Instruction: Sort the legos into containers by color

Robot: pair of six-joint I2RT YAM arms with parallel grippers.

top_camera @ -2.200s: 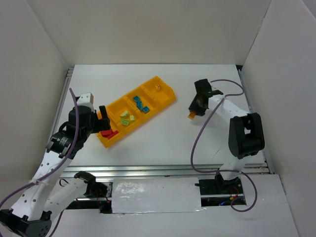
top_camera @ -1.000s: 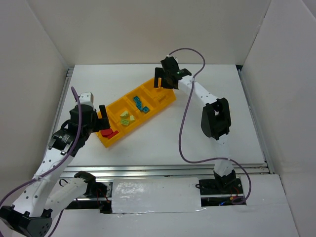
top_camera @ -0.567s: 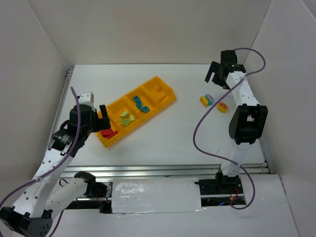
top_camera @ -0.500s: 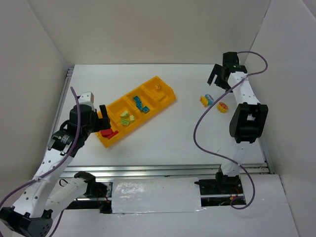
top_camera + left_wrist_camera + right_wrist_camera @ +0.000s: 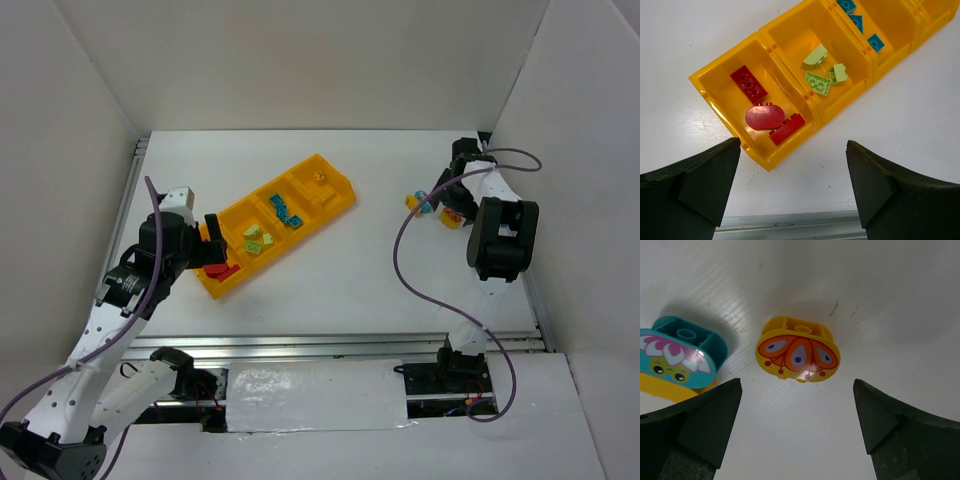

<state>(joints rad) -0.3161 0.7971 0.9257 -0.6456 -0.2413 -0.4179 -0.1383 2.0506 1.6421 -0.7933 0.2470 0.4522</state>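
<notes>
The orange-yellow tray of containers (image 5: pixel 338 198) lies diagonally left of centre. In the left wrist view the tray (image 5: pixel 715 75) holds red legos (image 5: pixel 765 116) in its nearest compartment, yellow-green ones (image 5: pixel 818 82) in the second and teal ones (image 5: pixel 858 21) in the third. One small yellow lego (image 5: pixel 319 179) sits in the far compartment. My left gripper (image 5: pixel 212 248) (image 5: pixel 792 165) hangs open over the tray's near end, holding nothing. My right gripper (image 5: pixel 447 205) (image 5: pixel 797 386) stands open and empty just over a yellow round-topped lego with an orange pattern (image 5: pixel 798 355). A teal flower-printed lego (image 5: pixel 682 352) lies beside it.
White walls close in the table on three sides. A metal rail (image 5: pixel 790 222) runs along the near edge just below my left fingers (image 5: pixel 695 185). Another yellow piece (image 5: pixel 662 390) lies under the teal lego. A purple cable (image 5: pixel 400 270) loops from the right arm.
My right arm swung from over the tray's far end to the right side and came down over the two loose legos. The left arm barely shifted.
</notes>
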